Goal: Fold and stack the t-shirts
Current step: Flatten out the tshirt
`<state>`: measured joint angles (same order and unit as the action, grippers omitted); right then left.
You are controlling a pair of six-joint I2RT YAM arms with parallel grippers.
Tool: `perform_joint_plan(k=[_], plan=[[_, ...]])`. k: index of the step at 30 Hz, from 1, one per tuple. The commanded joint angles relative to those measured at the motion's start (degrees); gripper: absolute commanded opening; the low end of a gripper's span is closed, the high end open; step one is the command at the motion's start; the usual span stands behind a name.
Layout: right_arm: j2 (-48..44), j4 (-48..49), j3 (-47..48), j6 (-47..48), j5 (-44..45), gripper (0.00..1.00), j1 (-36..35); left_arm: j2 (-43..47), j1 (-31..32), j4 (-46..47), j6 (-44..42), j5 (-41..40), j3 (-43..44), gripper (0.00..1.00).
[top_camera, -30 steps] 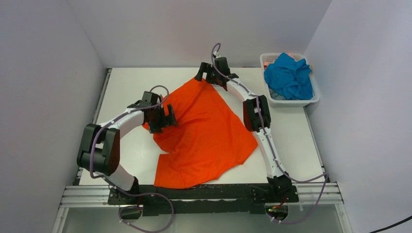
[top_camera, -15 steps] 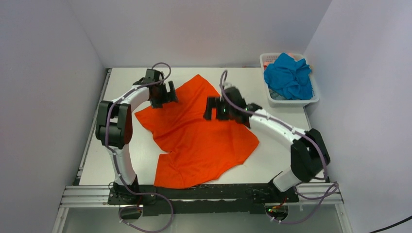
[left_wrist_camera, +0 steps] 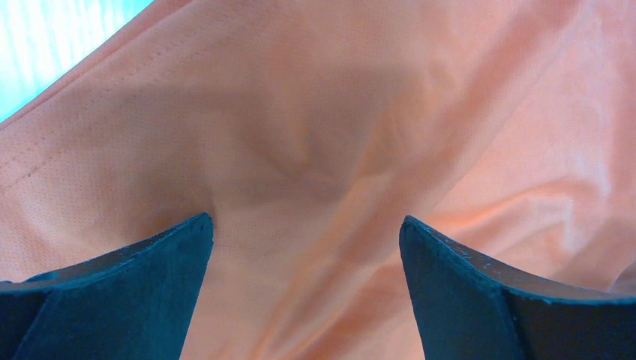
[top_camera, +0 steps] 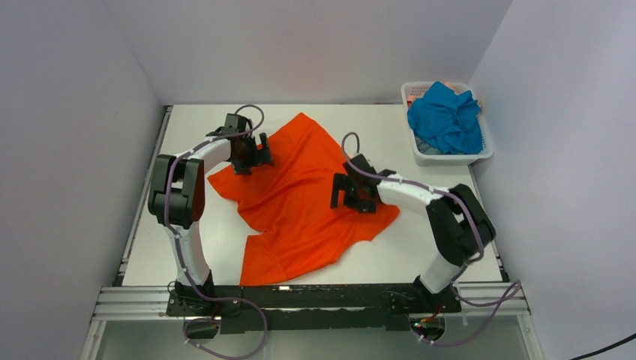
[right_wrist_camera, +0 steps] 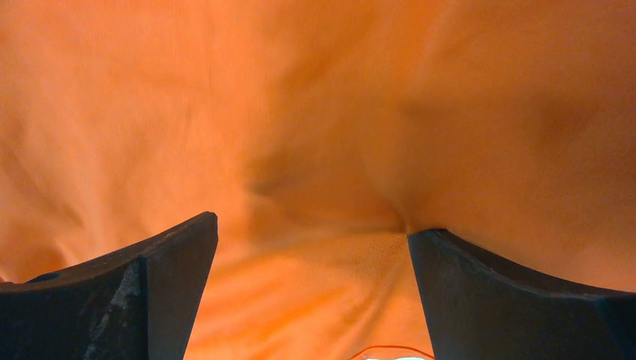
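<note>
My left gripper (top_camera: 250, 156) and right gripper (top_camera: 351, 196), jaws apart, sat low over the rumpled orange t-shirt (top_camera: 300, 202), probably to grab opposite sides and spread it.

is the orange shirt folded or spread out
Spread out, not folded: the orange shirt lies rumpled but mostly flat across the table, its outline wide and irregular.

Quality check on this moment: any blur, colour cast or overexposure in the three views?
Top external: sharp and evenly lit, with the bright orange cloth t-shirt strongly coloured and only faint shadows. Left wrist: washed out, so the shirt reads pale salmon and the bare table patch is tinted cyan, though the weave stays in focus. Right wrist: saturated orange but soft and blurred, with a dark shadow near the centre.
</note>
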<state>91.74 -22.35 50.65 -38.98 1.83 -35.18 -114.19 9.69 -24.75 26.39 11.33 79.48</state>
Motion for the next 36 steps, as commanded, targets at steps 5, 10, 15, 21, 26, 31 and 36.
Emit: perform_joint_plan(k=[5,10,15,21,26,31,36], plan=[[20.3,0.4,21.0,7.5,0.9,1.0,15.6,6.6,-2.0,-1.6,3.2,0.7,-12.5,0.99],[34.0,-4.1,40.3,16.7,1.0,1.0,17.8,14.3,0.5,5.6,7.6,7.1,-26.2,0.99],[38.2,-7.2,53.1,20.4,2.3,1.0,18.7,20.1,4.8,4.8,9.3,4.4,-32.5,1.0],[22.9,-2.7,44.5,20.1,4.5,1.0,18.7,28.5,4.8,-2.1,7.8,-8.0,-25.4,0.99],[1.0,8.1,22.5,11.8,7.9,1.0,18.9,39.3,4.8,-7.0,9.3,-14.5,-26.4,0.99],[-18.4,13.2,2.9,4.7,7.6,1.0,20.5,49.8,4.7,-14.0,13.5,-21.5,-34.8,0.99],[-26.6,10.1,-4.4,4.2,7.3,1.0,20.7,57.2,4.7,-16.3,18.7,-21.8,-43.8,0.99]])
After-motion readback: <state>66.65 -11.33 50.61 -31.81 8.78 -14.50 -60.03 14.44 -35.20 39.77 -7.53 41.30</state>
